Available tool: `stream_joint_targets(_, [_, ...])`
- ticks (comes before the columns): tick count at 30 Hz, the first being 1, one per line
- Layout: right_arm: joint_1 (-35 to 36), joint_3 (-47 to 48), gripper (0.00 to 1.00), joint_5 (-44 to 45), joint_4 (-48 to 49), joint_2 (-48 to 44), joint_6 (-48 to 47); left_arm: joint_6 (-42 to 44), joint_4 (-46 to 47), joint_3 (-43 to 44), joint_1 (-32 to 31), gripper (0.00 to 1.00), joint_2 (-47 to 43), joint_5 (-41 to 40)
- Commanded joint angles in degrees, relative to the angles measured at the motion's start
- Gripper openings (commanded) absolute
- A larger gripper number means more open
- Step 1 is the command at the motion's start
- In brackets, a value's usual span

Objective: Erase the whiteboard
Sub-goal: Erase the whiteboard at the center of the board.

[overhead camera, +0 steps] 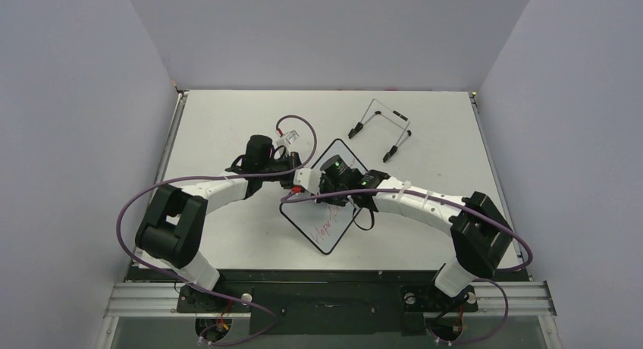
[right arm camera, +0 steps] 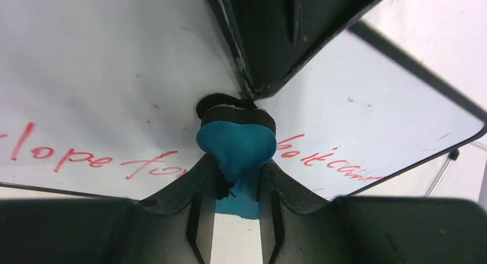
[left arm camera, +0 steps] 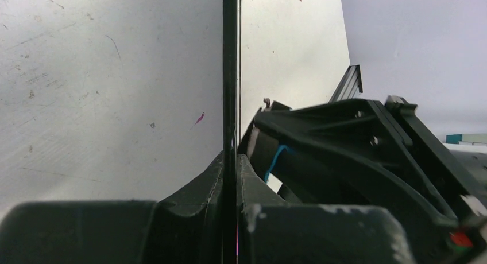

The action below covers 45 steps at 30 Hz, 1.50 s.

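The wiping step is in hand. The left pincer point(left arm camera: 230, 166) is clenching the thin black rim of the small rectangular white whiteboard point(overhead camera: 317, 221), steadying it near the middle of the bench point(overhead camera: 227, 129). The right pincer point(right arm camera: 236, 178) is grasping a small blue bone-shaped eraser point(right arm camera: 235, 143) and pressing its head against the board's face. Red handwritten lines are showing on both sides of the eraser, so by my judgement much of the job is waiting. The next move is probably calling for firm sideways strokes across the writing while the left grip is resisting the push. Whether the board is lying flat or tilting up, I cannot tell.

The pale bench is looking scuffed and lightly scratched. A thin wire easel stand point(overhead camera: 383, 125) is sitting apart at the back, a little right of the middle, and plain lavender-grey walls point(overhead camera: 318, 30) are enclosing the space on three sides.
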Motion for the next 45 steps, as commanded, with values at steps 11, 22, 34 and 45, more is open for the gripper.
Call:
stream_joint_targets(11, [3.85,-0.61,0.0,-2.18,-2.51,-0.41,-0.81,0.23,3.03,1.28,-0.36,0.0,-2.81,3.25])
stream_joint_targets(22, [-4.1,-0.91,0.0,-1.58,-4.63,2.05,-1.57,0.35,3.5,1.51,-0.36,0.0,-2.71,4.07])
stream_joint_targets(34, [-2.06,1.72,0.0,-0.93,-0.96,0.77,1.53,0.28,3.67,1.15,-0.36,0.0,-2.5,4.27])
stream_joint_targets(45, [-5.05,1.04,0.0,-3.3,-4.78,2.06,-0.66,0.19,4.66,1.59,-0.24,0.0,-1.35,5.94])
